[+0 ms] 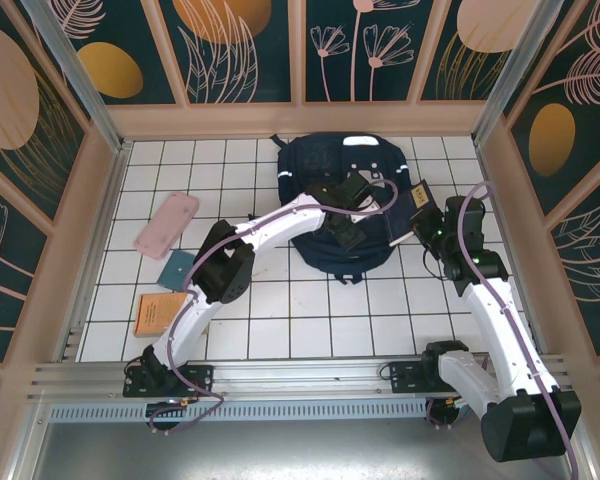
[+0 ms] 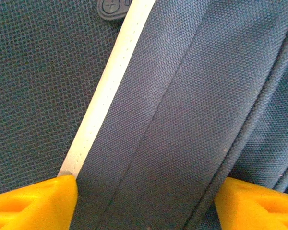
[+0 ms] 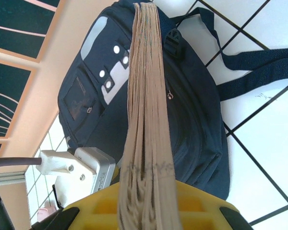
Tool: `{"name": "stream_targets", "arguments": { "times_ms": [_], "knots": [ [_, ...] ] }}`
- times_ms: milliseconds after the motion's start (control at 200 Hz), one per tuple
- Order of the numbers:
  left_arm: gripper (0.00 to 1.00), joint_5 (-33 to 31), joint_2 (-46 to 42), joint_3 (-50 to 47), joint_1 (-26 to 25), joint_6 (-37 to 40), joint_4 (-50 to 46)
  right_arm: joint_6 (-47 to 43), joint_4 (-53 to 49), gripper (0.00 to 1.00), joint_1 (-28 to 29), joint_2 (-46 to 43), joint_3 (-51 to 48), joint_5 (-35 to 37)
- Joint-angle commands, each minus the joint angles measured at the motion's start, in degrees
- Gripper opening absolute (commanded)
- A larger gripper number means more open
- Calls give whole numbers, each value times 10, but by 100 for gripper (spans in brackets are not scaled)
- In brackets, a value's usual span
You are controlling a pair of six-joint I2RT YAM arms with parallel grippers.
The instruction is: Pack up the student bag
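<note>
Left gripper [image 2: 145,194] is spread over the student bag [image 2: 192,96], and right gripper [image 3: 146,203] is pinching a book [image 3: 146,96]. The fabric looks floppy, so I'd grab the seam ridge.

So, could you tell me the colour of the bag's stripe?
White stripe on the navy student bag, best in left wrist view.
</note>
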Motion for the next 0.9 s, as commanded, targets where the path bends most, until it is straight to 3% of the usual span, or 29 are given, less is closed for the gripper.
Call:
{"name": "stream_targets", "arguments": {
  "times_ms": [0, 315, 480, 711, 896],
  "knots": [
    [70, -30, 23, 22, 1, 19, -21, 9, 11, 0, -5, -15, -4, -5],
    [27, -39, -12, 9, 1, 35, 13, 2, -12, 0, -8, -28, 6, 25],
    [7, -52, -86, -51, 1, 26, 102, -6, -27, 0, -11, -38, 14, 45],
    [1, -89, -210, -179, 1, -10, 261, -34, -65, 0, -22, -47, 35, 100],
    [0, -239, -260, -228, 1, -98, 380, -52, -79, 0, -31, -71, 54, 103]
  ]
}}
